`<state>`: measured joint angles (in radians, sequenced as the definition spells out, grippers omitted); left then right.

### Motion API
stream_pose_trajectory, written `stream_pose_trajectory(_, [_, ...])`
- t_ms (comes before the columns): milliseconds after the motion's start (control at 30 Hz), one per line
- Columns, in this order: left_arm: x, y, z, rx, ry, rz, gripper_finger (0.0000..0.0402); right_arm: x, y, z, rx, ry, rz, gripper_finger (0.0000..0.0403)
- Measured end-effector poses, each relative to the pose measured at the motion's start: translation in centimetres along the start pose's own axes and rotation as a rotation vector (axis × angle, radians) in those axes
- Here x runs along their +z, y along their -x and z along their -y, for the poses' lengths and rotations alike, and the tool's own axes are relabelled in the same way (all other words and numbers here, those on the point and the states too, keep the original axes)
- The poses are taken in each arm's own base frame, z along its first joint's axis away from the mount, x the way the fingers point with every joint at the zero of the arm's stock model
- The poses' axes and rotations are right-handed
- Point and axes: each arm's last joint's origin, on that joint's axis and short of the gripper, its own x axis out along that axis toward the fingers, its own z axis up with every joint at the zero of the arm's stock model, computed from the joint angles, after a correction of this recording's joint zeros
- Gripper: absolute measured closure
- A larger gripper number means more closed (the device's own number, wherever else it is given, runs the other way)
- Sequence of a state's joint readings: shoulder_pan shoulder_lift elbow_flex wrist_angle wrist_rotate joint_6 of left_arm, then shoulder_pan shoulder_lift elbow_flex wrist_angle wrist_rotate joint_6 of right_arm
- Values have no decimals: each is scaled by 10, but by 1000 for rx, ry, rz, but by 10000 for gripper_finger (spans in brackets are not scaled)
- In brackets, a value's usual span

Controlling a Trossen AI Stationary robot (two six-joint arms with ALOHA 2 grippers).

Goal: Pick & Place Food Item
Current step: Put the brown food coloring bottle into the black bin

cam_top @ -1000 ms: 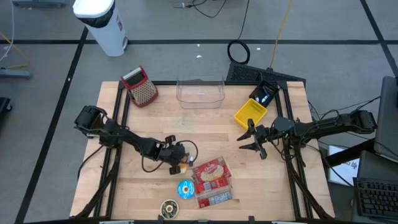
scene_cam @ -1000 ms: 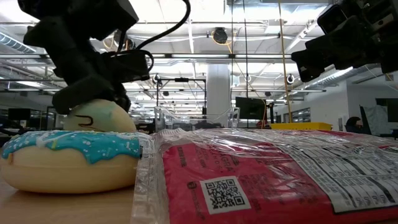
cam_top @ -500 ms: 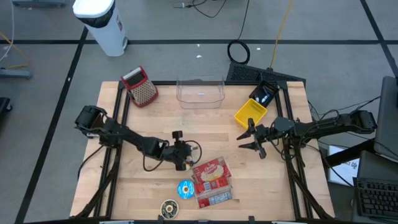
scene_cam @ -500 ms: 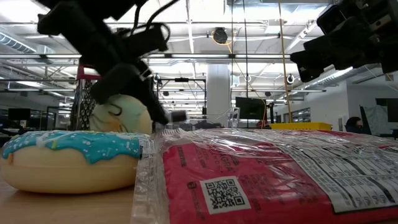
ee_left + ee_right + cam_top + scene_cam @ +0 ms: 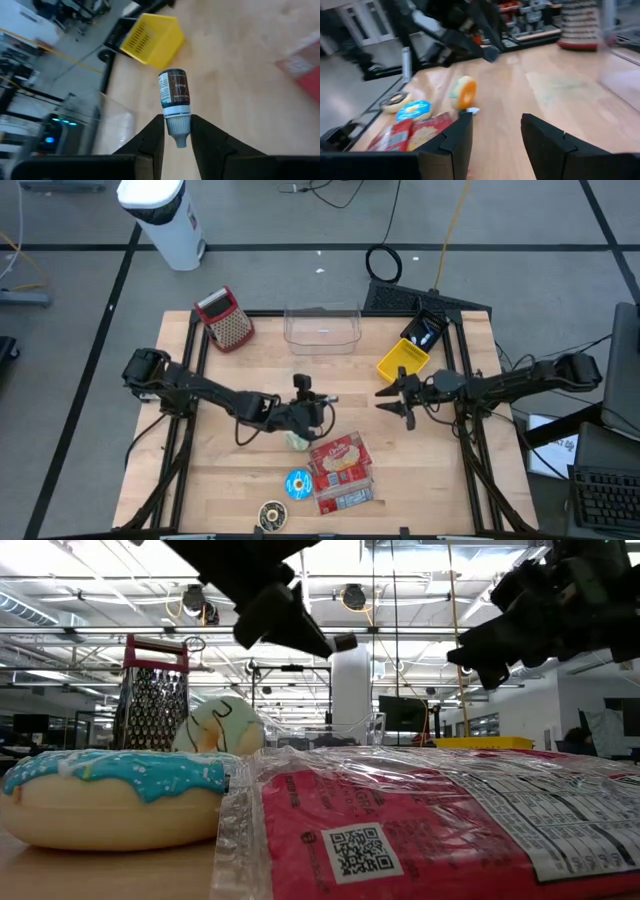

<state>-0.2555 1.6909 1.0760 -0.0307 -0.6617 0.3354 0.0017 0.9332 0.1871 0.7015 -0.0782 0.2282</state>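
The left gripper (image 5: 322, 398), at frame centre, has lifted off the pale green donut (image 5: 297, 441), now standing on edge just below it, and pinches a small dropper bottle (image 5: 174, 97). The right gripper (image 5: 390, 400) moves left, part open, centre right.

The left gripper (image 5: 177, 131) pinches a small dropper bottle (image 5: 174, 99) over the wooden tabletop (image 5: 240, 95); a yellow bin (image 5: 150, 41) sits beyond.
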Motion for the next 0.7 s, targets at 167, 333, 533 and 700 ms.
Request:
stream_pose_trajectory(167, [6,-4,-11,62,-69,22,312,-3,-9,3,-60,-61,41,248])
stream_pose_trajectory(333, [13,-5,-17,96,-88,84,312,-2,-17,4,-53,-114,122,248])
stream_pose_trajectory(533, [15,-5,-18,103,-135,98,312,7,-37,4,-43,-149,135,224])
stream_pose_trajectory(700, [14,-5,-18,103,-165,94,312,18,-63,3,-42,-172,121,175])
